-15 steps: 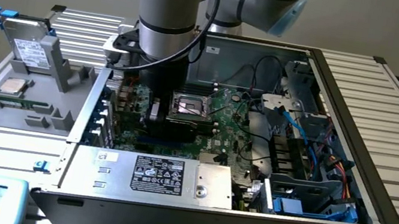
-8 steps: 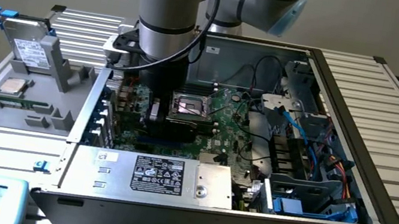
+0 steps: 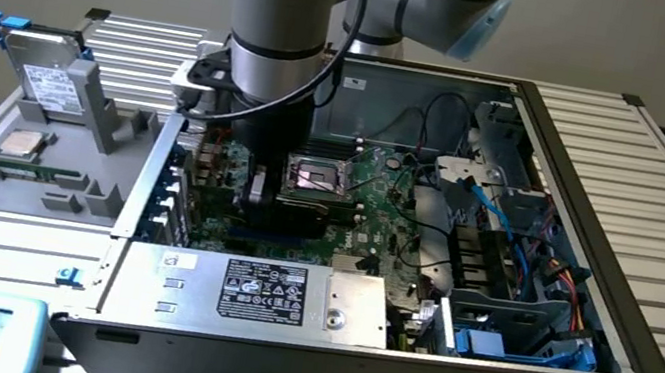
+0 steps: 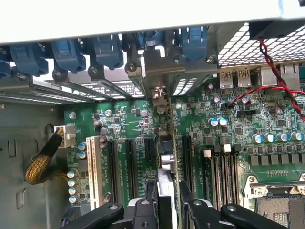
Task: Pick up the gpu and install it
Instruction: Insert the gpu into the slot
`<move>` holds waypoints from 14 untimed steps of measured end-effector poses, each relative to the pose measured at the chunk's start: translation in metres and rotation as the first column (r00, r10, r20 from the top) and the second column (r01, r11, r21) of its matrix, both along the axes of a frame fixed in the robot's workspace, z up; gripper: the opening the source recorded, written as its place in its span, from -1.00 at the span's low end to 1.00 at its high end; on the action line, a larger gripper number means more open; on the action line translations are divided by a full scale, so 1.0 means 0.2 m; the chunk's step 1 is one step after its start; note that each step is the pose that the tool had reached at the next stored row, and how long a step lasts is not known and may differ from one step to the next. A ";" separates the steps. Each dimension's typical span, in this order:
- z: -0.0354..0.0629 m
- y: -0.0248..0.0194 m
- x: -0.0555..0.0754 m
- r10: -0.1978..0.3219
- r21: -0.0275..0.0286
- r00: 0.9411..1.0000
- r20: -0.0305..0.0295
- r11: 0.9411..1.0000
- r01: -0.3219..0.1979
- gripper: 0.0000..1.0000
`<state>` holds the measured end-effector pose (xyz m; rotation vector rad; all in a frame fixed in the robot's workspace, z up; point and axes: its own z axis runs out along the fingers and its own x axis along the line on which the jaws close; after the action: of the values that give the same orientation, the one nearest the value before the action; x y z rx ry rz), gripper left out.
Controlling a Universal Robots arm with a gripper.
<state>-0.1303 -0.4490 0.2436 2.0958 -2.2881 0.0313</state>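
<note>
The gripper (image 4: 167, 193) pinches the gpu (image 4: 165, 160) edge-on between its fingers, inside the case (image 3: 594, 241) over the motherboard (image 4: 119, 119). The card hangs straight below the gripper. Its long axis runs parallel to the black slots (image 4: 187, 155), with the bracket end toward the case's rear wall on the exterior view's left. I cannot tell whether it is seated.

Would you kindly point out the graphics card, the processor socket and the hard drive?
graphics card (image 4: 165, 183): wrist view, its near edge.
processor socket (image 3: 318, 177): exterior view, its centre.
hard drive (image 3: 48, 85): exterior view, its white label.
</note>
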 end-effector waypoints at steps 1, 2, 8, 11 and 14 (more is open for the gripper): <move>-0.001 -0.002 0.00 0.000 0.001 1.000 0.000 1.000 0.000 -0.42; -0.001 -0.003 0.00 0.000 0.002 1.000 0.000 1.000 0.000 -0.42; -0.001 -0.004 0.00 -0.001 0.005 1.000 0.000 1.000 0.001 -0.42; -0.003 -0.005 0.00 -0.002 0.007 1.000 0.000 1.000 0.002 -0.42; -0.004 -0.005 0.00 -0.012 0.014 1.000 0.000 1.000 0.012 -0.42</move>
<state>-0.1295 -0.4499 0.2428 2.0885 -2.3078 0.0146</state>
